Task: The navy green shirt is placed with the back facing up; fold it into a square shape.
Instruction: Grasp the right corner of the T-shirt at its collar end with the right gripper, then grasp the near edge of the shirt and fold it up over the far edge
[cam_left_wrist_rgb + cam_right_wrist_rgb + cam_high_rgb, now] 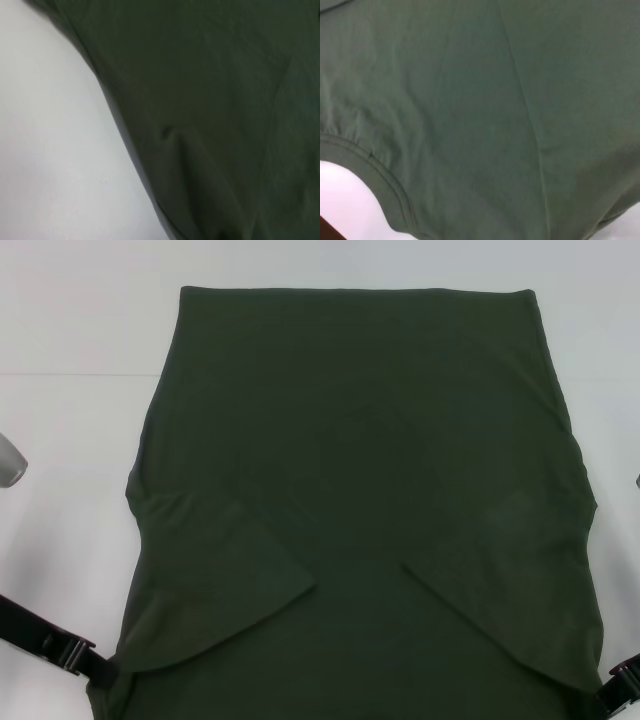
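We count one navy green shirt [350, 470], its two sleeves folded inward, one white table [70, 460] beneath, two grippers, left gripper [75, 655], right gripper [622, 685].

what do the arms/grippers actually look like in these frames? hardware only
Little shows. In the head view the left gripper is a black, boxy part with a silvery metal clip, at the shirt's near left corner. The right gripper is a similar black piece at the near right corner. A rounded grey arm part sits far left. No visible cables or markings.
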Controlling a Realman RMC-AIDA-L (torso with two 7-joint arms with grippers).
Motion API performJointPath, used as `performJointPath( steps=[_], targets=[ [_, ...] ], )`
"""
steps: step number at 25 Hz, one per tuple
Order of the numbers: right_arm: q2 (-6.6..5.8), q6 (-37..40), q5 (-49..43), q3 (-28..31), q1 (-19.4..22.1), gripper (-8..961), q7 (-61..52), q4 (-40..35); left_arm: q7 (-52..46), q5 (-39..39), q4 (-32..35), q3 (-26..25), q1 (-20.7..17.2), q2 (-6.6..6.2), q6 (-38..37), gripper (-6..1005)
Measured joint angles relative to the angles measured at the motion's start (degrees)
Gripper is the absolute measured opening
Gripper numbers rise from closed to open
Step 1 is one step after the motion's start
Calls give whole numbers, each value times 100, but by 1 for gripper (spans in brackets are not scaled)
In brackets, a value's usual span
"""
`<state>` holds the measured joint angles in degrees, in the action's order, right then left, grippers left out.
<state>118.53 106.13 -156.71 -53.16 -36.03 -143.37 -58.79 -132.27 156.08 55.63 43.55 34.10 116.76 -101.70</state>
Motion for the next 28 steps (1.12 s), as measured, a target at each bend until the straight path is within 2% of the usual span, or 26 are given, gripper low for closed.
performJointPath(
  steps=[4,10,15,22,28],
  targets=[
    [-26,13,0,14,-1,217,-6,0,21,-13,-15,-61,0,-3,2,-1],
    [-97,82,39,49,-5,97,58,-40,26,-18,-48,-104,0,-17,4,0],
    [-127,147,54,57,-8,67,92,-20,26,-18,-107,-263,0,-49,10,0],
    [-154,361,54,233,-9,63,236,-48,137,-18,-311,-282,-14,-156,-56,0],
    [-277,664,54,505,6,59,435,-6,259,-31,-391,-286,-99,-185,-230,-1]
  ],
)
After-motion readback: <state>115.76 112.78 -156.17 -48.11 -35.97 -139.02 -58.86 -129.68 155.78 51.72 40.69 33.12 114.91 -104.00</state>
